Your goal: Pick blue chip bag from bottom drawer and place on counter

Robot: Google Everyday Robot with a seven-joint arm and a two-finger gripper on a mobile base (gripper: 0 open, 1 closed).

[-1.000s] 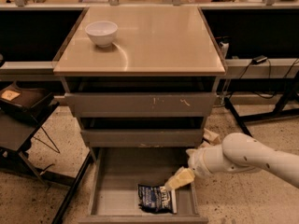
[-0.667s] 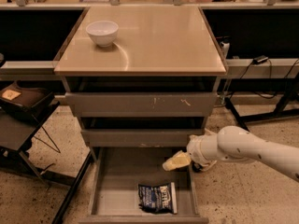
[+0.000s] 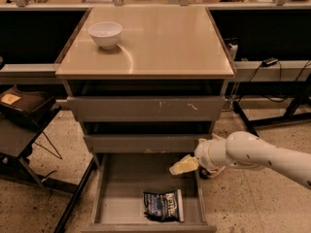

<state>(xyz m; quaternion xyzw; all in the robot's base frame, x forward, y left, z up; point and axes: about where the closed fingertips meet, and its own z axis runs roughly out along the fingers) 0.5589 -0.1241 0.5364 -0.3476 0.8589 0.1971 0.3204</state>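
The blue chip bag (image 3: 163,205) lies flat on the grey floor of the open bottom drawer (image 3: 121,198), near its front right. It is dark navy with white lettering and a white strip on its right edge. My gripper (image 3: 181,166), with pale yellow fingers, hangs over the drawer's right rear, above and to the right of the bag and apart from it. It holds nothing. The white arm comes in from the right. The tan counter (image 3: 160,42) tops the cabinet.
A white bowl (image 3: 105,34) stands on the counter's back left. Two narrower grey drawers (image 3: 146,108) sit partly pulled out above the bottom one. A dark side table (image 3: 24,110) with thin legs stands at the left. Cables and table legs lie at the right.
My gripper has drawn back from just beside the bag's upper right to the drawer's right rear. The bag has not moved.
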